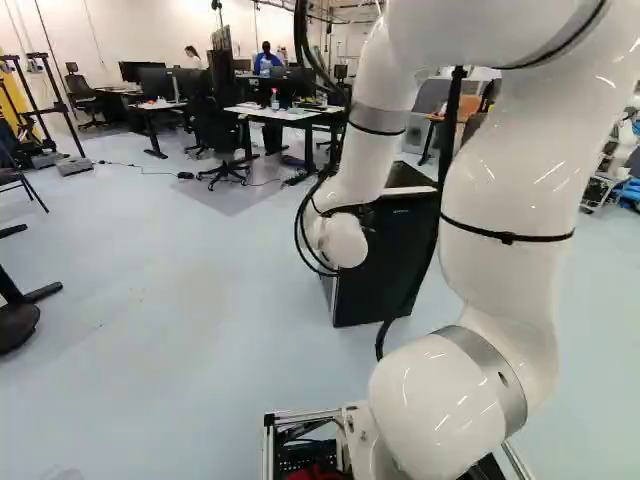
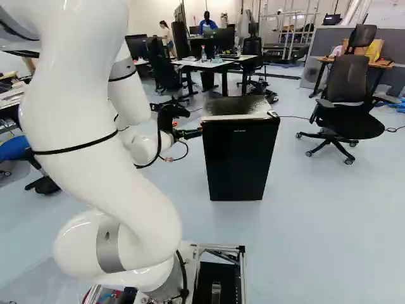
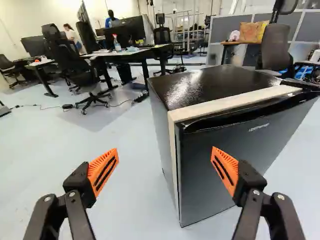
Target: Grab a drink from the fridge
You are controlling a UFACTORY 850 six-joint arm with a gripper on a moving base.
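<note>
I think this job is just at its start. The little black fridge (image 3: 225,165) stands on the floor (image 3: 120,195) with its door (image 2: 240,158) shut. My gripper (image 3: 165,152) is near the side edge of that door, with its 2 fingers (image 3: 103,171) spread wide and nothing held in them. In the wrist view, 1 finger shows in front of the door and the other shows over the floor beside it. I cannot tell how big the gap to the door is.

So what is done? My arm (image 2: 82,114) reaches out to the fridge, and that looks like the only part done. I see no drink at all. It should be in the fridge, behind the shut door (I can't see through doors, sadly). There is a bottle (image 3: 117,44) on the desk (image 1: 290,116) behind the fridge, but it looks like a spray bottle, so I leave it be.

A lot is left. I need to get hold of the door edge or hook it, then swing the door wide. The hinge seems to be at the far corner, so this near edge looks like a good place to pull. After that I have to find a drink, reach in, close my fingers on it and bring it out.
</note>
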